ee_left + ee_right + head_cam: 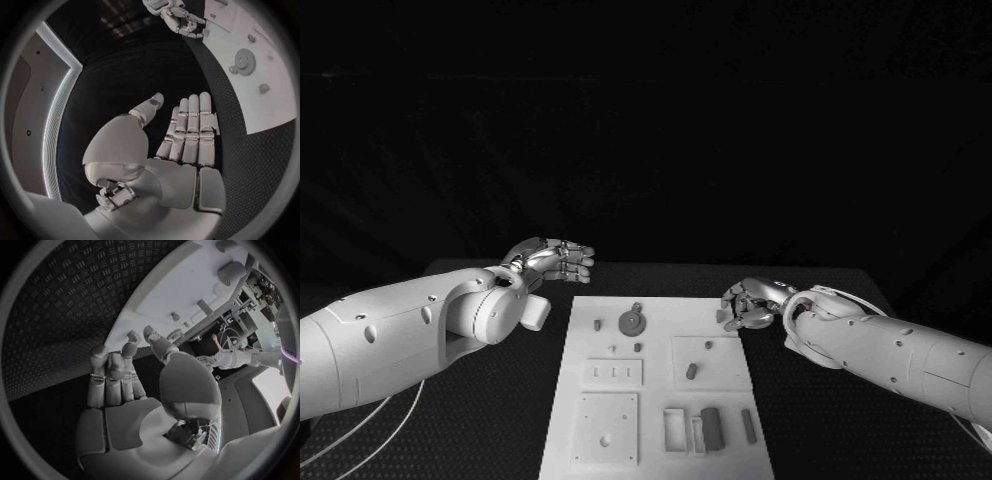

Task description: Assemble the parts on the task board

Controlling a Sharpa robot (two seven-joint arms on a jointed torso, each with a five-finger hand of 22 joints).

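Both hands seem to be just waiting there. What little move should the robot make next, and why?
Probably close the right robot hand on a small part at its fingertips. That hand is down, empty, at the task board's far right edge, while the left robot hand sits off the board, also empty.

Head view: dim overall; the upper half of the frame is near black with no detail. The task board [661, 390] at lower centre is the brightest surface, evenly lit, with faint short shadows beside its parts. Both wrist views show strong fisheye bending toward the circle's rim and a dark frame. Bright glare at the right edge of the right wrist view.
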